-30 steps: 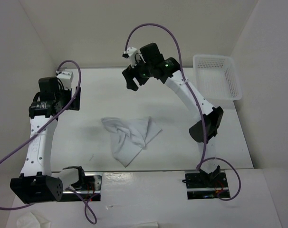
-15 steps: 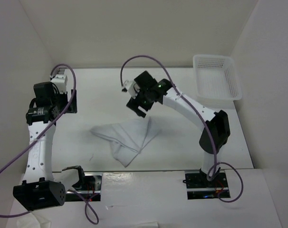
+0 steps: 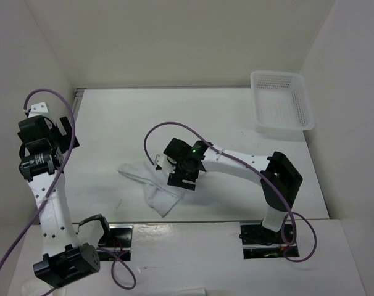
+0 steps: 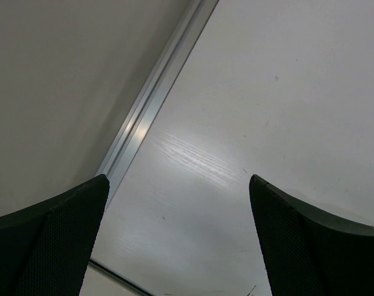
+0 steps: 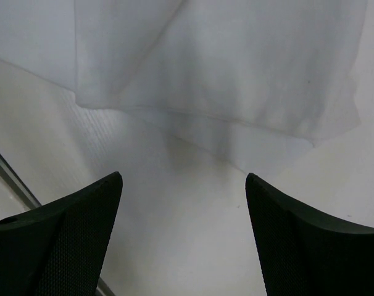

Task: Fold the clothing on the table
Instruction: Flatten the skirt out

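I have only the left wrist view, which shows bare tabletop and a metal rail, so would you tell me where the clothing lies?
Observer: The clothing lies crumpled near the front middle of the table, well off to the right of the left gripper.
Operator: Thank you. Is the right arm anywhere near it?
Observer: Yes, the right gripper is low at the fabric's right edge, its jaws open with nothing between them.
Operator: Is anything else on the table?
Observer: A white mesh basket sits at the far right corner, apart from the fabric.
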{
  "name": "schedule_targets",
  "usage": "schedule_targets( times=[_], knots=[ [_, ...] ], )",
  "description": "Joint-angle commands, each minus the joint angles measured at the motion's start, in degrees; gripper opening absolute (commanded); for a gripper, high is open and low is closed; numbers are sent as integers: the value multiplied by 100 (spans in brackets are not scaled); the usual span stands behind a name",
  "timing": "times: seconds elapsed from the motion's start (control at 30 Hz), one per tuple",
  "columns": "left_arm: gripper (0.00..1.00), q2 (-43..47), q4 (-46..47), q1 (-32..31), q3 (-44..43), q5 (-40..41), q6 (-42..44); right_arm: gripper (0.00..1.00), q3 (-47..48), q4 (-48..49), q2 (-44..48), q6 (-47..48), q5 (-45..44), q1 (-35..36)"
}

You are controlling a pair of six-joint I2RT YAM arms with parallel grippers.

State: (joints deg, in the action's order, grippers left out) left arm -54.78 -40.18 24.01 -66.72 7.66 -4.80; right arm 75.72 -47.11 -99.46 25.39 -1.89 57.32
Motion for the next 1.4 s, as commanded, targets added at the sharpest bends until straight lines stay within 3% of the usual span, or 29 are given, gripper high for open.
schedule_targets(
  times=[0.0,0.2,0.4,0.93,1.13,1.37],
  knots=[
    [100,319,55,226,124,201,-206,84,30,668,-222,-43,48,42],
    [100,513,-174,403,343,-97,-66,84,925,457,-715,-104,251,744],
    [100,697,-227,403,555,-344,58,84,1208,457,-1277,-218,365,1325],
    [100,644,-174,403,555,-564,163,82,461,1117,-1409,-271,-461,1326],
    [100,644,-174,403,555,-564,163,68,461,1169,-1409,-218,-734,1256],
    [100,644,-174,403,607,-617,163,64,645,1012,-1286,-218,-734,966]
  ],
)
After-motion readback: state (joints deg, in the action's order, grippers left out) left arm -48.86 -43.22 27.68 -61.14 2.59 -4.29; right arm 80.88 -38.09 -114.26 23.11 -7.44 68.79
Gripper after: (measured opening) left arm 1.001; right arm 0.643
